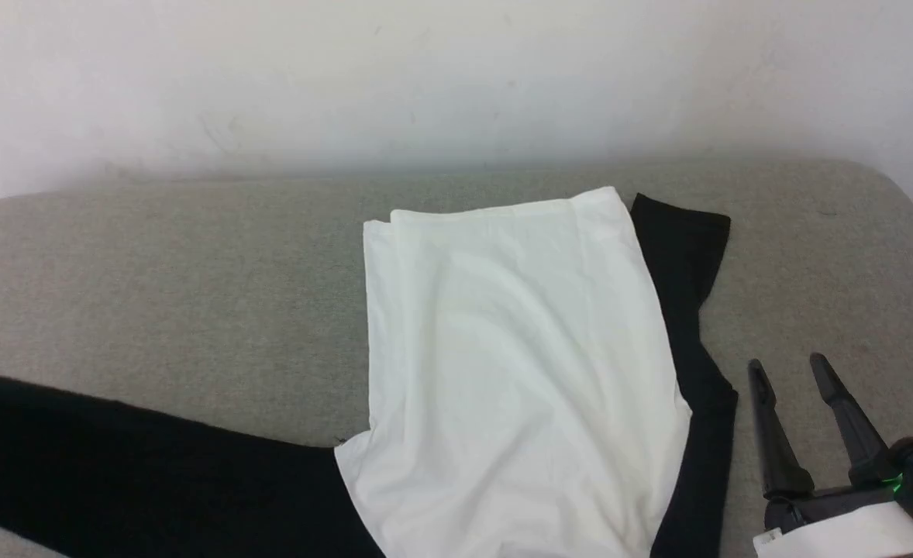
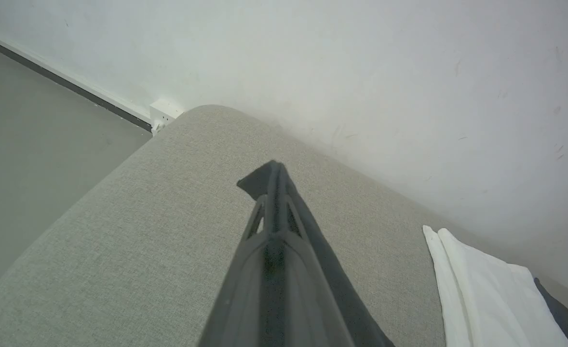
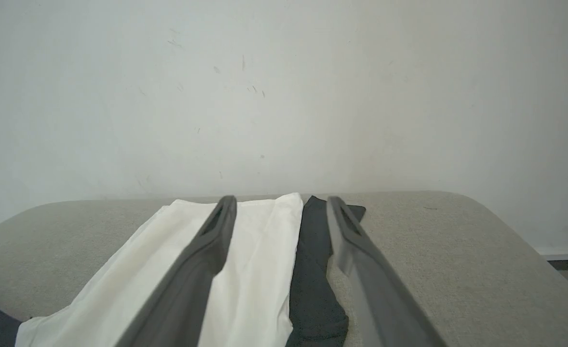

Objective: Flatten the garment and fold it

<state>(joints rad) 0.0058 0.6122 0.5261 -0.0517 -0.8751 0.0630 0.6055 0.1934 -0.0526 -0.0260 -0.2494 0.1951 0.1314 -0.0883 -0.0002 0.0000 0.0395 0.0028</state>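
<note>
Left wrist view: my left gripper (image 2: 275, 193) is clamped shut on a black corner of the garment (image 1: 518, 349), holding that sleeve (image 1: 115, 449) stretched out, I judge, to flatten it. The white panel (image 2: 481, 289) lies ahead and right of it on the grey bench (image 1: 154, 271). My right gripper (image 1: 788, 364) stands wide open and empty, just right of the garment's black edge, probably ready to pin it. The bench is padded cloth against a scuffed white wall (image 1: 425, 77); grey floor (image 2: 33, 144) lies left of the left gripper.
</note>
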